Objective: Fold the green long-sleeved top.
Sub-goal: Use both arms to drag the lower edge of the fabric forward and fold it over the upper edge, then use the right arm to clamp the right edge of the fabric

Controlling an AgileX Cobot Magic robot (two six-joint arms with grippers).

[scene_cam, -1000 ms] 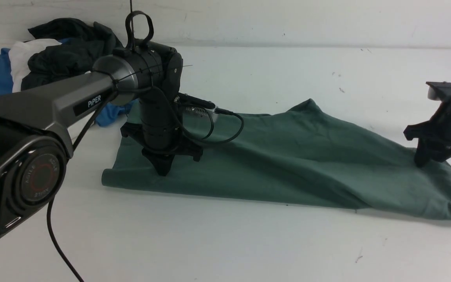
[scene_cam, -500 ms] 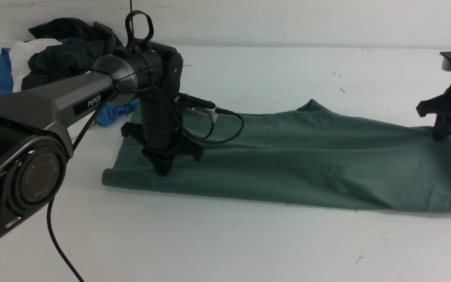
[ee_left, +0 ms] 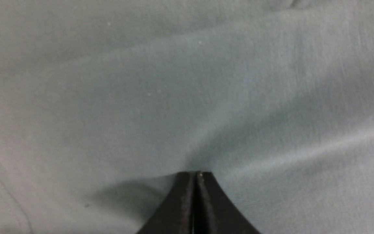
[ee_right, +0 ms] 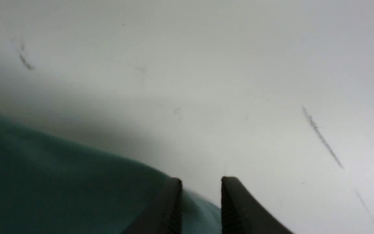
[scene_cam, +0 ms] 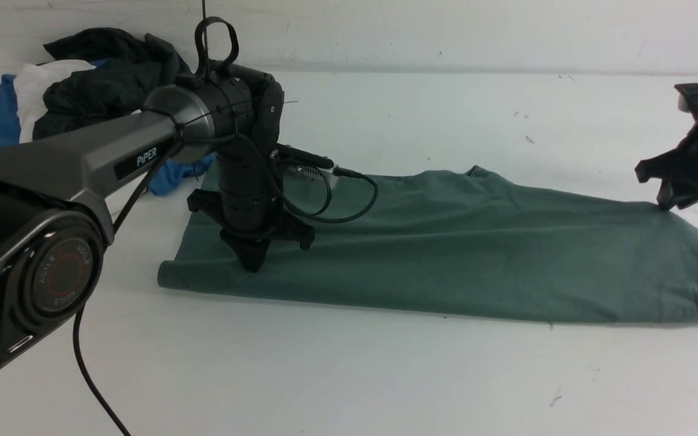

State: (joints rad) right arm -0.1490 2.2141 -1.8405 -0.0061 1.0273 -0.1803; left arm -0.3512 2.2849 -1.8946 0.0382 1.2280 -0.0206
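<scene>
The green long-sleeved top [scene_cam: 476, 254] lies as a long flat band across the white table [scene_cam: 385, 375], with a rolled edge at its near left. My left gripper [scene_cam: 252, 266] points straight down, shut, its tips pressed onto the cloth at the left end. In the left wrist view the closed tips [ee_left: 196, 174] dent the green fabric [ee_left: 174, 81], and no cloth shows between them. My right gripper [scene_cam: 665, 204] hovers at the top's far right edge. Its jaws [ee_right: 201, 180] stand apart, over the cloth edge [ee_right: 44, 178] without gripping it.
A heap of black, white and blue garments [scene_cam: 82, 79] sits at the back left corner, just behind the left arm. A black cable [scene_cam: 91, 375] hangs down from the left arm over the near table.
My right gripper rose and swung back to the right with the top's right end, then opened. The cloth has dropped and lies flatter. The left gripper has not moved.
</scene>
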